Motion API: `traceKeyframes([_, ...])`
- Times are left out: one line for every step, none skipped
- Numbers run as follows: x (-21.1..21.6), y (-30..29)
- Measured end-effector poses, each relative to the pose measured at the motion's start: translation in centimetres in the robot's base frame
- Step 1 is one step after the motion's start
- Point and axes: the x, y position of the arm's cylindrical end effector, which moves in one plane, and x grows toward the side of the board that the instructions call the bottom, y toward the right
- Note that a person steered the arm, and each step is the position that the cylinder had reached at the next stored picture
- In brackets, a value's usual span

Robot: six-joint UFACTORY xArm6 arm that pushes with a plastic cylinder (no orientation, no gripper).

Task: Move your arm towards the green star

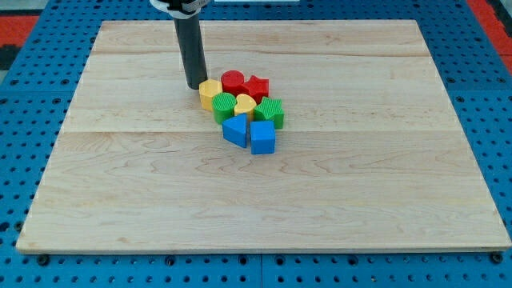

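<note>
The green star point(270, 111) lies on the right side of a tight cluster of blocks near the middle of the wooden board point(256, 200). My tip point(194, 86) rests on the board at the cluster's upper left, touching or almost touching a yellow hexagon point(210, 93). Between my tip and the green star lie a green round block point(224, 104) and a yellow heart point(245, 105). The star sits well to the view's right of my tip and slightly lower.
A red cylinder point(233, 81) and a red star point(257, 86) form the cluster's top. A blue wedge-like block point(236, 129) and a blue cube point(262, 137) form its bottom. Blue pegboard point(24, 120) surrounds the board.
</note>
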Motion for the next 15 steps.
traceKeyframes([-0.8,0.0])
traceKeyframes([-0.7,0.1])
traceKeyframes([-0.4,0.5])
traceKeyframes([-0.4,0.5])
traceKeyframes([-0.5,0.5])
traceKeyframes([-0.5,0.5])
traceKeyframes([-0.4,0.5])
traceKeyframes([-0.4,0.5])
traceKeyframes([-0.4,0.5])
traceKeyframes([-1.4,0.5])
traceKeyframes([-2.5,2.4])
traceKeyframes([-3.9,3.2])
traceKeyframes([-4.8,5.9])
traceKeyframes([-4.5,11.8])
traceKeyframes([-3.3,18.0])
